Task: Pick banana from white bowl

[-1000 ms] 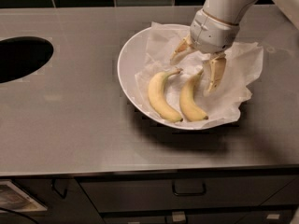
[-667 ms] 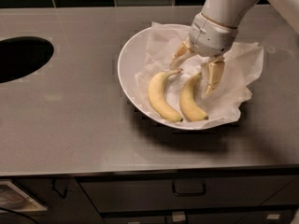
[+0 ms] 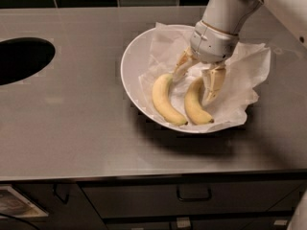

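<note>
Between the spread fingers of the claw (image 3: 194,86) lies the upper end of the banana (image 3: 194,107), on crumpled paper (image 3: 245,74) lining the white bowl (image 3: 131,63). Just outside one finger rests a second banana (image 3: 164,99). Below the claw, the bowl sits on the grey table (image 3: 72,121), a dark round opening (image 3: 21,59) well apart.

yellow banana (image 3: 194,107), hand (image 3: 193,89) in (white) bowl (image 3: 127,61)

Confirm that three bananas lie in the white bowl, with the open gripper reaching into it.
Wrong count: the camera view shows two, the left banana and the right banana, in the white bowl. The open gripper is in the bowl, straddling the right banana's upper end.
</note>
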### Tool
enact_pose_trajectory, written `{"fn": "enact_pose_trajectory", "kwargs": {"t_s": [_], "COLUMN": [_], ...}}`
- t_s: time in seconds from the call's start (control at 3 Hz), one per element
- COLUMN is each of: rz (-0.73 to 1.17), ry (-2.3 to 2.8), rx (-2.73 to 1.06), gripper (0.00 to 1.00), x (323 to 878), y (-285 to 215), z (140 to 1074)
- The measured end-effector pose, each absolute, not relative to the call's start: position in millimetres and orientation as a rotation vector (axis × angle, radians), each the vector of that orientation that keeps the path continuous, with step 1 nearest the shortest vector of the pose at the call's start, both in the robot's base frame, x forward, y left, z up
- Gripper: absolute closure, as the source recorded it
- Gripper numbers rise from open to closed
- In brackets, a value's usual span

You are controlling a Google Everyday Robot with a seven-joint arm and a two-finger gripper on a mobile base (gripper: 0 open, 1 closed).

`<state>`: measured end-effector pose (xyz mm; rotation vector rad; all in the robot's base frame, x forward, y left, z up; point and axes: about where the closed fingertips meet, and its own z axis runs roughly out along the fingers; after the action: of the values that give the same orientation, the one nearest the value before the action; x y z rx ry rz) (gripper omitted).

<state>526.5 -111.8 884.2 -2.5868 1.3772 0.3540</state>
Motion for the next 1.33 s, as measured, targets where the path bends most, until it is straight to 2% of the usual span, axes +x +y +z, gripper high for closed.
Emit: {"fn": "enact_pose_trajectory", "kwargs": {"t_s": [0.33,1.33], "rz": [0.373,0.413], "ry": [1.380,1.412], "rx": [-2.592,-2.598], "gripper": [0.39,0.42], "x": [525,517], "y": [-113,-122], "z": [878,866]}}
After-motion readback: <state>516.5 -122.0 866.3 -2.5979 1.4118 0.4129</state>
